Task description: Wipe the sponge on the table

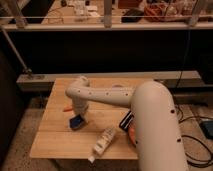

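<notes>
The sponge, a small dark-blue block with a lighter patch, lies on the left half of the light wooden table. My gripper comes down from the white arm directly onto it, at the sponge's upper right edge. The arm reaches from the lower right across the table's middle and hides part of it. A white bottle lies on its side to the right of the sponge, near the front edge.
A small orange object peeks out left of the gripper. A black-and-white object and an orange bowl's edge sit beside the arm. A grey ledge runs behind the table. A dark wall stands beyond.
</notes>
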Controlling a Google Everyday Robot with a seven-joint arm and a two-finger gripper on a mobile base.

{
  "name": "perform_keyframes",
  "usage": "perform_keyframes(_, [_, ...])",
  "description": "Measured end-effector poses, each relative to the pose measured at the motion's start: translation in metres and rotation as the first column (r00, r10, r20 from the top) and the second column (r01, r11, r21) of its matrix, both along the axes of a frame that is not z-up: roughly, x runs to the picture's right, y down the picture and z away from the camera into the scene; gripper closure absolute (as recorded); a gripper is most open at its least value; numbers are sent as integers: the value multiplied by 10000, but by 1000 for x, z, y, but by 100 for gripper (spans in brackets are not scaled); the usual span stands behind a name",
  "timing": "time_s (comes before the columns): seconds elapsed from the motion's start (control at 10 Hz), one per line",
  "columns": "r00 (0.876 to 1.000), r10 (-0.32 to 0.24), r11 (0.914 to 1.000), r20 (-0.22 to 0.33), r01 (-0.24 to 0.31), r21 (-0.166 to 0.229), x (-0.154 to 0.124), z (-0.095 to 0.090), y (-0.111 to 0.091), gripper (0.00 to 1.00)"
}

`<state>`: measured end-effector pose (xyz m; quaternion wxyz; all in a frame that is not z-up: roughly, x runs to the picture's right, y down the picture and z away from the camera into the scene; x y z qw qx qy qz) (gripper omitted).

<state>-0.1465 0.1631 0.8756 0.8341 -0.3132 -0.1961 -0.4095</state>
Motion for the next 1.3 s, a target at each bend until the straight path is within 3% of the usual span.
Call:
perform_keyframes(0.5, [9922, -881, 9958, 885, 899, -159, -70, 5, 11, 100])
perform_keyframes(0.8, [9750, -1629, 9863, 1513, 1652, -30, -93, -13, 28, 100])
perform_keyframes(1.0, [9582, -2140, 9763, 1897, 2164, 84, -100, -37, 49, 100])
perform_keyframes(1.3, [9438, -2549, 9656, 2102, 2600, 33, -92, -57, 77, 100])
